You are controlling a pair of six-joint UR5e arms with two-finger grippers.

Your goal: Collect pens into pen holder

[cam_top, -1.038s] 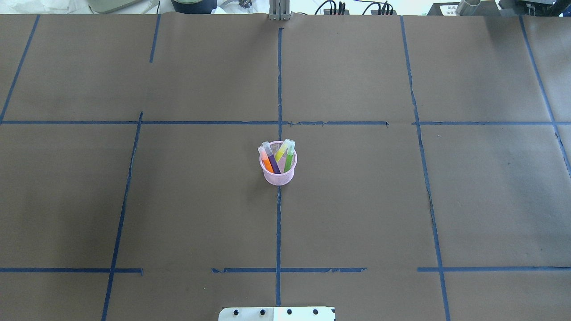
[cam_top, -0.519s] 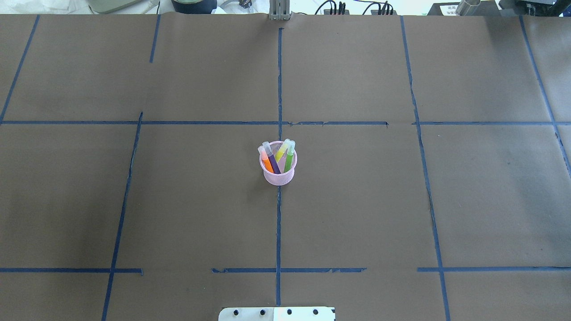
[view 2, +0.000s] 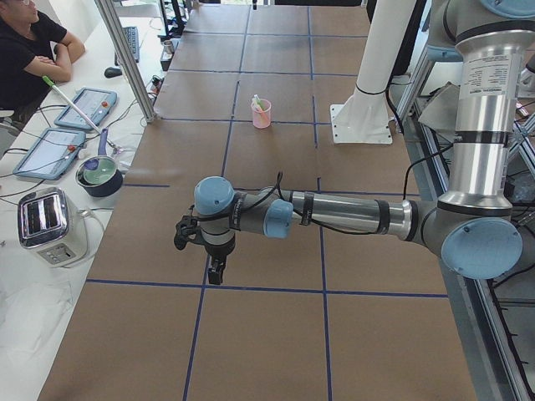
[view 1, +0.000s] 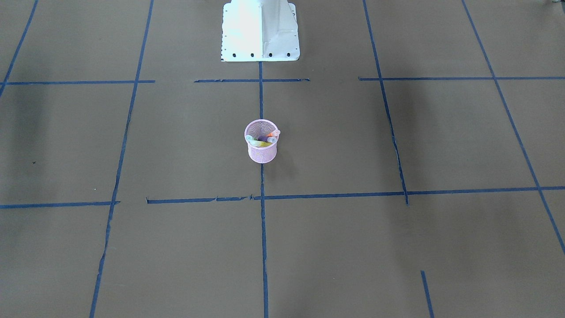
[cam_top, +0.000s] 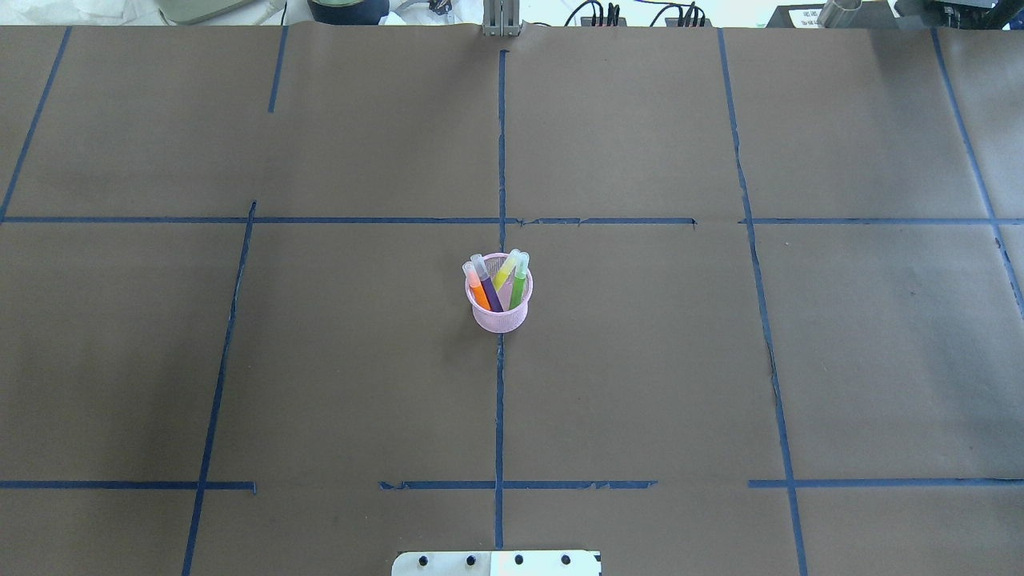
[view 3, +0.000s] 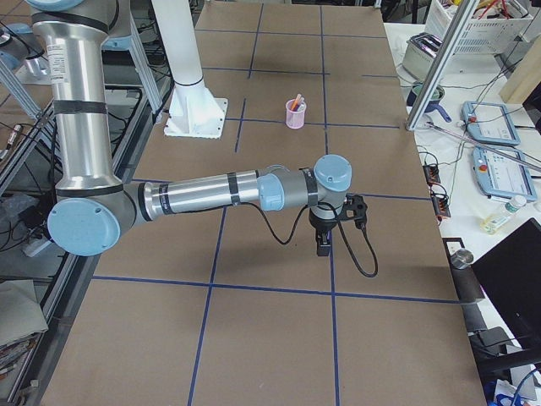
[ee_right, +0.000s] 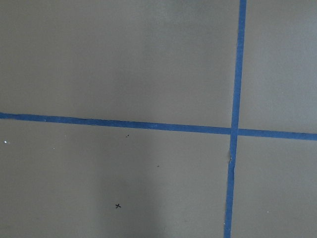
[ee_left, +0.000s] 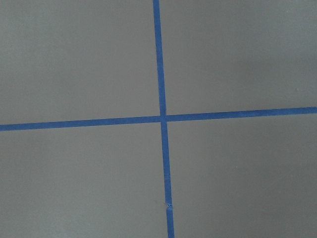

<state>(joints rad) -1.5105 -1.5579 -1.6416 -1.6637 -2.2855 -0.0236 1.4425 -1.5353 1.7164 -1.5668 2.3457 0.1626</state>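
all pens [cam_top: 496, 284] stand in the pen holder [cam_top: 500, 318] at frame centre; both grippers sit well apart from it, so i can't tell their jaws.

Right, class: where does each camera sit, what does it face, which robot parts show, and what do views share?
Front-facing: across table, facing robot; white base plate shows.
Overhead: behind robot, looking down; base plate edge.
Exterior left: left table end; left arm near.
Exterior right: right table end; right arm near.
Left wrist: straight down on blue tape cross; no body.
Right wrist: same.
Shared: round pink wire-mesh pen holder, in all four fixed views.
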